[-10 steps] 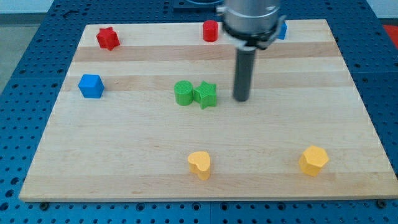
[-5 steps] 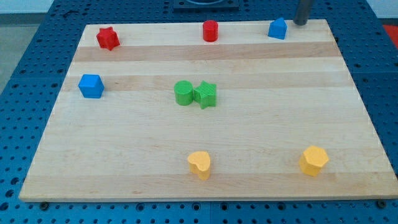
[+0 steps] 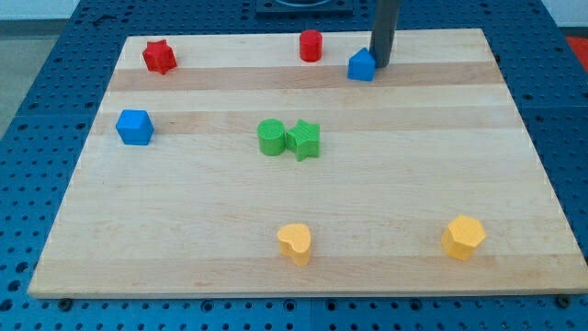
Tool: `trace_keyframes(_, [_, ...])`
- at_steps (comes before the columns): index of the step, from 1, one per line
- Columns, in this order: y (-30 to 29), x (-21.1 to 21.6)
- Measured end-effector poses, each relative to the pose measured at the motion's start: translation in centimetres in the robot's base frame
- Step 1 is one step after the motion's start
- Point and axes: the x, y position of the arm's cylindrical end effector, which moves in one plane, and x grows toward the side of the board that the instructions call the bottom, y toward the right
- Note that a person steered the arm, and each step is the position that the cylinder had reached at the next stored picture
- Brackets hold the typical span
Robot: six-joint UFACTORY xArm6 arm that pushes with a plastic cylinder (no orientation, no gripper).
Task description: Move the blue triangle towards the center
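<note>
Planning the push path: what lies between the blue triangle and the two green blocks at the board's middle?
Bare wood, the camera view shows: nothing between the blue triangle block and the green round block or green star block.

Wooden board: pale, made of lengthwise planks with faint darker bands across the upper part, filling most of the camera view and narrowing toward the view's top. Perforated base: blue surface with a regular grid of small dark holes, showing on all four sides of the board. Light: even and soft, with short faint shadows; a dark fixture sits at the view's top edge, cut off.
</note>
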Motion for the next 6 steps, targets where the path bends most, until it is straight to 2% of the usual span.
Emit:
trace_keyframes(3, [-1.7, -1.2])
trace_keyframes(4, [-5.3, -2.0])
trace_keyframes(6, [-8.5, -0.1])
